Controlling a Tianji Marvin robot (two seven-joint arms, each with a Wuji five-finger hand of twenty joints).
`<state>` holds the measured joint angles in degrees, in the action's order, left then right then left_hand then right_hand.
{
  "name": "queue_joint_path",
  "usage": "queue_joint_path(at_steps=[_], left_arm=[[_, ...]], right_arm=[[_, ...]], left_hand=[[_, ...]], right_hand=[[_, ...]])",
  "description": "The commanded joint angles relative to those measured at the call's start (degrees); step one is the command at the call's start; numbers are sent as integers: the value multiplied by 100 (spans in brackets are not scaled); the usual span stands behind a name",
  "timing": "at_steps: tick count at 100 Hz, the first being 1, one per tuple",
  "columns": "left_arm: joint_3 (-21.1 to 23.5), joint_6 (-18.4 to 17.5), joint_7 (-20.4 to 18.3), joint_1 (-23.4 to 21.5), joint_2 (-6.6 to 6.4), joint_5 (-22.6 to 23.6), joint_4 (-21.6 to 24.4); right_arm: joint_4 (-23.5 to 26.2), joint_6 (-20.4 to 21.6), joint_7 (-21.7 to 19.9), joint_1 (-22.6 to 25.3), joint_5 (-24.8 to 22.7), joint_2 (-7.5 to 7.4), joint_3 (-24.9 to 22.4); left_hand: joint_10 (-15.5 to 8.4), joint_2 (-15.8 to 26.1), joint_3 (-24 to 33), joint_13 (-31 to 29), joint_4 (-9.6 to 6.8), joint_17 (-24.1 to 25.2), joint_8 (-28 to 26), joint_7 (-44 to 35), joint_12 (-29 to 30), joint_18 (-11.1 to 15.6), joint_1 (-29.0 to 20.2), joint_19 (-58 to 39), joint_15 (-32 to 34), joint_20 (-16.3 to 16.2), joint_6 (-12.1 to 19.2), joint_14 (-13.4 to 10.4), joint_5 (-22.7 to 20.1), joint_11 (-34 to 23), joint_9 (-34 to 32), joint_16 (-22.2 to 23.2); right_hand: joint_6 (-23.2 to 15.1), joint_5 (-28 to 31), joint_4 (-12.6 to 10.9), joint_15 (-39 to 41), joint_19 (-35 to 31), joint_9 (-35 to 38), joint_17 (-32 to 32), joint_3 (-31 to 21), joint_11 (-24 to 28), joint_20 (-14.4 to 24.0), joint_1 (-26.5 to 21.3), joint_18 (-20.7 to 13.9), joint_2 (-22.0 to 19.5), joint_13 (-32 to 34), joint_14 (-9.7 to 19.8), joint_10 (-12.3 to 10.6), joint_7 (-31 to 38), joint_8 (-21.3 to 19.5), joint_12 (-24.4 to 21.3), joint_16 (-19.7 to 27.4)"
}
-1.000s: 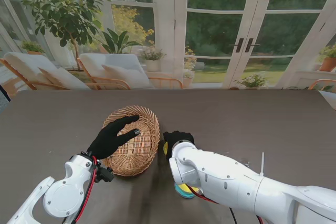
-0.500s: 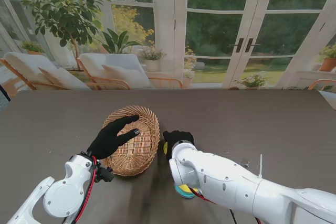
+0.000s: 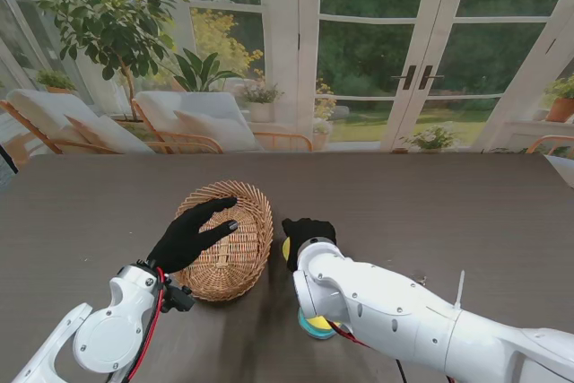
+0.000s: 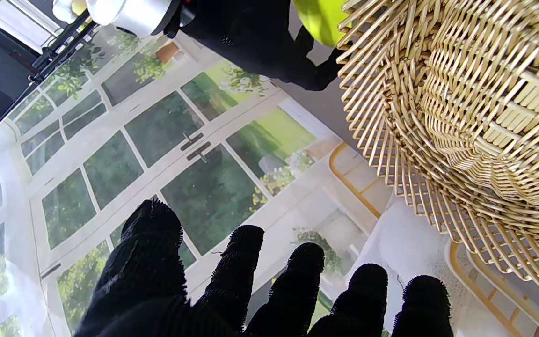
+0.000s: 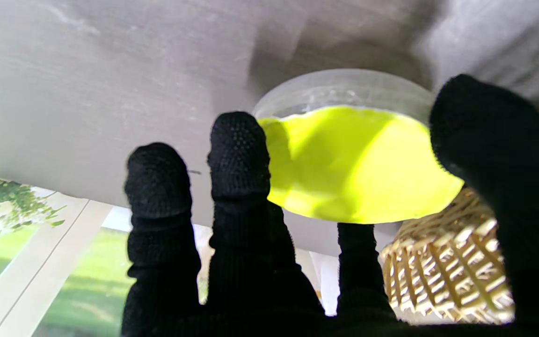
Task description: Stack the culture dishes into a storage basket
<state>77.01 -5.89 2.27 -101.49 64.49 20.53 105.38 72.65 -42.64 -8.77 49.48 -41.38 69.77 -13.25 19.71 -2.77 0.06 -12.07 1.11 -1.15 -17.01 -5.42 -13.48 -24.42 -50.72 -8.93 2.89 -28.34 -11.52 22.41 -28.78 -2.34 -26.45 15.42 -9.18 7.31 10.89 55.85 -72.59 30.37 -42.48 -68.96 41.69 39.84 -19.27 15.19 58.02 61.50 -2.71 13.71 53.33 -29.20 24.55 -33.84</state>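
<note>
Dish (image 5: 353, 159), yellow-filled, light, rigid and slick-walled, is clamped at its rim by right hand (image 3: 307, 232) beside basket (image 3: 229, 239); left hand (image 3: 193, 235) is spread empty over that basket's rim.

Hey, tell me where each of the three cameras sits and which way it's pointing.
Stand view: above the shoulders, looking down at the table; both arms, left hand, right hand, basket.
Left wrist view: along open fingers toward the basket, glass doors behind.
Right wrist view: along fingers closed on a yellow dish.
Shared: all three show the basket; the left wrist view also catches the right hand and dish.
</note>
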Motion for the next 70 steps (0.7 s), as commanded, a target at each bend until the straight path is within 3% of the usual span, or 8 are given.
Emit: queue_joint_path(at_steps=[1, 22, 40, 53, 70], left_arm=[[15, -10, -84, -36, 20, 5, 40], [25, 1, -71, -52, 23, 3, 56], [38, -38, -65, -69, 22, 12, 62], [58, -79, -34, -109, 27, 17, 88], [84, -110, -4, -147, 33, 9, 111]], right_arm=[[133, -41, -105, -69, -73, -50, -63], [697, -22, -384, 88, -357, -385, -392], [1373, 228, -646, 753, -886, -715, -1173], [1932, 679, -911, 1524, -1439, -890, -2033], [2579, 1598, -1124, 2649, -2100, -996, -3242]], left_hand=[[-7, 215, -100, 95, -77, 42, 2, 59, -15, 183, 26, 157, -67, 36, -8, -46, -21, -10, -18, -36], [-1, 212, -99, 94, -77, 42, 2, 59, -15, 184, 20, 157, -66, 36, -13, -48, -24, -11, -18, -36], [-6, 211, -101, 93, -77, 39, 2, 60, -16, 182, 23, 156, -66, 35, -13, -42, -21, -13, -23, -36], [-4, 211, -100, 97, -77, 38, 1, 57, -15, 183, 23, 156, -68, 36, -12, -46, -27, -10, -15, -36], [-3, 210, -99, 98, -77, 41, 1, 59, -15, 180, 22, 158, -68, 37, -9, -44, -23, -11, -20, -36]], right_hand=[[-237, 173, -339, 38, -283, 558, -429, -862, 853, -89, -497, 26, -228, 215, 72, -551, 633, -225, 283, -51], [-235, 165, -352, 52, -284, 522, -440, -843, 828, -82, -489, 33, -270, 236, 90, -536, 618, -226, 282, -67], [-235, 166, -365, 85, -303, 507, -458, -843, 827, -70, -496, 23, -274, 261, 102, -514, 616, -230, 288, -82], [-228, 165, -368, 90, -309, 470, -460, -836, 815, -66, -502, 36, -294, 257, 92, -488, 611, -229, 286, -84], [-203, 151, -376, 120, -304, 429, -435, -817, 807, -63, -505, 45, -307, 216, 71, -467, 571, -215, 287, -96]])
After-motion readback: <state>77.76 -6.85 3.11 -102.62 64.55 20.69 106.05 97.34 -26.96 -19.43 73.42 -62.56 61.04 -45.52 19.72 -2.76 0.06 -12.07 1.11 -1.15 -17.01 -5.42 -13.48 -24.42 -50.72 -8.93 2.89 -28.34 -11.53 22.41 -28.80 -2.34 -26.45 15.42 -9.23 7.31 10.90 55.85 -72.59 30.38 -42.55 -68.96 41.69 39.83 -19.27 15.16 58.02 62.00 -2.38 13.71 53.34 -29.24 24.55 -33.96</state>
